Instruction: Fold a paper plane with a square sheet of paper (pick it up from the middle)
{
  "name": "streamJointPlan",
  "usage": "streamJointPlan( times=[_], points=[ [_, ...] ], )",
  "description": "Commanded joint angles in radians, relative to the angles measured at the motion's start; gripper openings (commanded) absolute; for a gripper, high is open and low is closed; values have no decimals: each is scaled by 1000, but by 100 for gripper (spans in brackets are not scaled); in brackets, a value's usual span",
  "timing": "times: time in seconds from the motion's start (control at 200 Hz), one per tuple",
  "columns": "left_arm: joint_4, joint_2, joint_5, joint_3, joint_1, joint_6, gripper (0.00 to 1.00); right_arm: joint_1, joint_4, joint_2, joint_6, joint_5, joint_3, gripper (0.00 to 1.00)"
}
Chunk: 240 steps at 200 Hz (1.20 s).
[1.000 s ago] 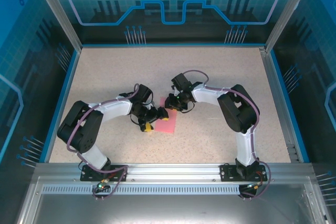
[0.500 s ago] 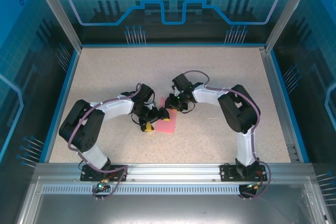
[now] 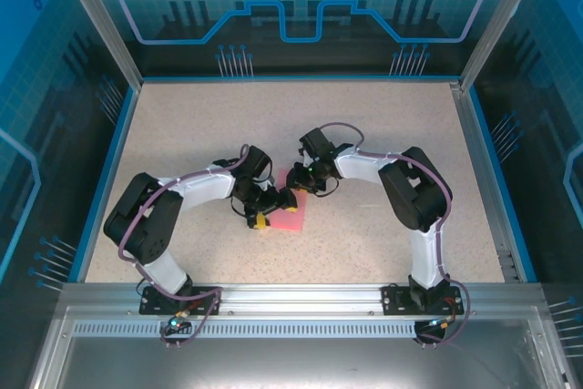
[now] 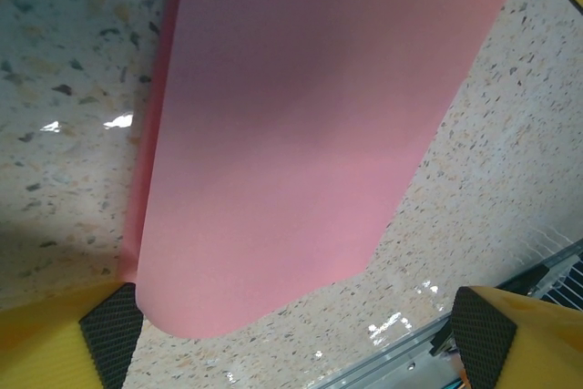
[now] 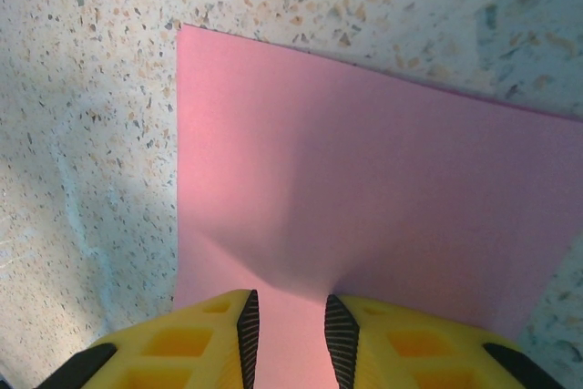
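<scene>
— Step in hand?
— Looks like the first fold. Hard, glossy, speckled desk [image 3: 383,125]. Just toward 6 o'clock of its centre, square sheet of paper [image 3: 291,217], thin, matte pink, bulging in a soft uncreased roll.
— End effectors?
— Left end effector [image 4: 291,343] spread wide, straddling the roll from 9 o'clock. Right end effector [image 5: 287,330] part open at the sheet's 12 o'clock end, ribbed black pads apart.
— Next?
— Probably aligning edges, then pressing the roll flat into a sharp crease. Easy to skew.

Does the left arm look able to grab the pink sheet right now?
Probably yes: the left gripper is open, the square sheet of paper bows up just ahead of its fingers, and nothing lies between.
</scene>
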Motion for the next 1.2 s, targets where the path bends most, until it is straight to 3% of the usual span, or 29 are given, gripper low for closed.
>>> streamJointPlan(
  times=[0.0, 0.17, 0.55, 0.775, 1.196],
  points=[
    [41, -44, 40, 19, -4, 34, 91, -23, -68, 73, 0, 100, -54, 32],
    [162, -31, 55, 15, -3, 57, 91, -23, -70, 73, -1, 101, -53, 32],
    [235, 46, 3, 51, 42, 150, 89, -23, -72, 73, 1, 97, -51, 31],
    [286, 33, 114, -18, 51, 100, 80, -30, -75, 70, 4, 96, -52, 31],
    [281, -100, 190, -106, 51, 79, 68, -38, -73, 86, 19, 79, -42, 31]
  ],
)
